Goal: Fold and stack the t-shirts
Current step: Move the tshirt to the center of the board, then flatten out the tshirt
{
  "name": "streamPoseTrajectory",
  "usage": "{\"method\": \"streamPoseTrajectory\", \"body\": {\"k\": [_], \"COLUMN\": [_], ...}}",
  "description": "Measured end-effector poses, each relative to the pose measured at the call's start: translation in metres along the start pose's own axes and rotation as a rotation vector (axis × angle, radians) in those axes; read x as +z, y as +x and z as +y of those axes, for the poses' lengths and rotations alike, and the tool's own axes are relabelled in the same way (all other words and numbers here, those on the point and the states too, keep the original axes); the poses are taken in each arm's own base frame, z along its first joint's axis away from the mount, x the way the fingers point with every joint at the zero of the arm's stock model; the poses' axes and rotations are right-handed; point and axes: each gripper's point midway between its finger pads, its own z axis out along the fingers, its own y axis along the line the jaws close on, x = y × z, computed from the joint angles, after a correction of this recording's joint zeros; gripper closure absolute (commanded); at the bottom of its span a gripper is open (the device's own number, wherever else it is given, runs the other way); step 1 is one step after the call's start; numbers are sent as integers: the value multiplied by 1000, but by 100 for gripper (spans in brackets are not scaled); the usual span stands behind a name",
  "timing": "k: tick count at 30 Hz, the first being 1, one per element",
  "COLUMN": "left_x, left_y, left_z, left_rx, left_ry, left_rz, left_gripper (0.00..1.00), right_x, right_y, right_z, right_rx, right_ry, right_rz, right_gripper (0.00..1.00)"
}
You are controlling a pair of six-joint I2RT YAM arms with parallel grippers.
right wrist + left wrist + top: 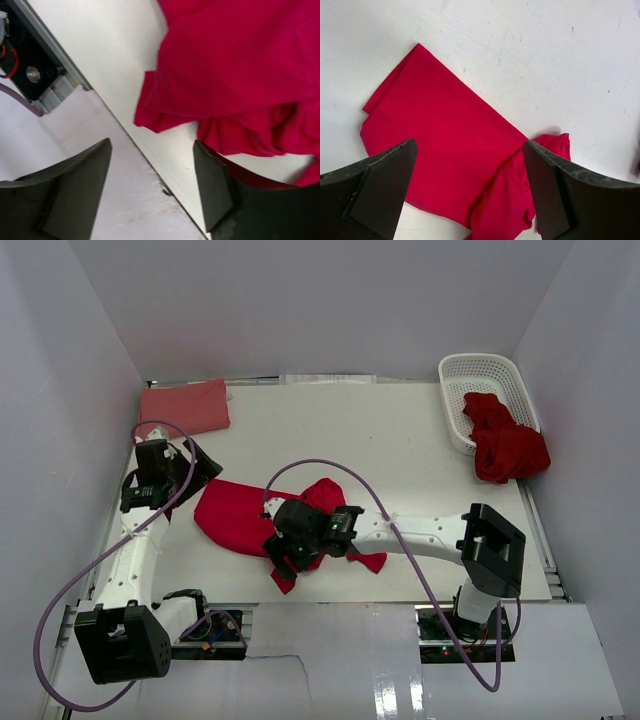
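**Item 1. Crimson t-shirt (pixel 232 515).** Lies in the middle of the table (pixel 400 440). The left half is flat and smooth. The right half is bunched into a loose heap, with a tail trailing toward the near edge. The fold is not yet finished.

**Item 2. Left gripper (pixel 470 150).** Jaws spread wide and empty, hanging over the flat half.

**Item 3. Right gripper (pixel 152 145).** Jaws apart with nothing between them. It sits low at the shirt's near hem, one finger just beside the bunched cloth, and the gap is over bare table at the edge.

**Item 4. Salmon-pink t-shirt (pixel 183 407).** Folded in the far left corner, well apart from the rest.

**Item 5. White lattice basket (pixel 470 370).** Far right, with more crimson shirts (pixel 508 445) draped over its rim.

**Hazards, as I judge them:**
- If the right jaws close where they stand, they likely catch air or a single ply of hem. Lifting by that would drag the heap and crease the smooth half.
- A bite into the heap would take several layers at once and leave a lopsided fold.
- A sideways push could send the trailing tail over the near edge.
- The left gripper landing mid-panel rather than at a corner would pucker the flat cloth.
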Motion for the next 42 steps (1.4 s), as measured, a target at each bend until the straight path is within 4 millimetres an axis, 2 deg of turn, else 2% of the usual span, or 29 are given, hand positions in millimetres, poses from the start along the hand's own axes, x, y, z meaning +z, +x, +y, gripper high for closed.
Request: {"method": "streamPoseTrajectory", "body": {"k": [2, 3, 8, 11, 18, 27, 31, 35, 36, 37, 38, 42], "left_x": [1, 2, 5, 6, 5, 2, 2, 2, 2, 2, 2, 1], "left_y": [-1, 0, 6, 5, 6, 4, 5, 5, 5, 5, 5, 4], "left_z": [5, 9, 23, 27, 25, 24, 24, 23, 23, 23, 22, 22], "left_rx": [-31, -48, -104, -124, -128, -128, -128, -127, -127, -127, -127, -124], "left_ry": [-4, -6, -22, -28, -11, -4, -1, 3, 4, 5, 5, 9], "left_rz": [1, 7, 23, 19, 19, 11, 13, 15, 16, 16, 16, 11], "left_gripper": [2, 2, 2, 2, 2, 2, 2, 2, 2, 2, 2, 2], "right_x": [6, 9, 24, 35, 57, 59, 59, 68, 70, 71, 74, 83], "right_y": [2, 4, 20, 27, 28, 28, 27, 33, 33, 30, 29, 18], "right_z": [14, 20, 43, 47, 40, 25, 19, 11, 10, 10, 10, 15], "right_rx": [12, 15, 41, 59, 94, 147, 171, 187, 192, 191, 185, 194], "right_ry": [-8, -12, -16, -8, 53, 129, 150, 174, 176, 175, 177, 165], "right_rz": [0, 3, 39, 63, 83, 76, 72, 94, 98, 93, 95, 93], "right_gripper": [34, 39, 40, 42, 43, 46, 55, 57, 62, 88, 92, 92]}}
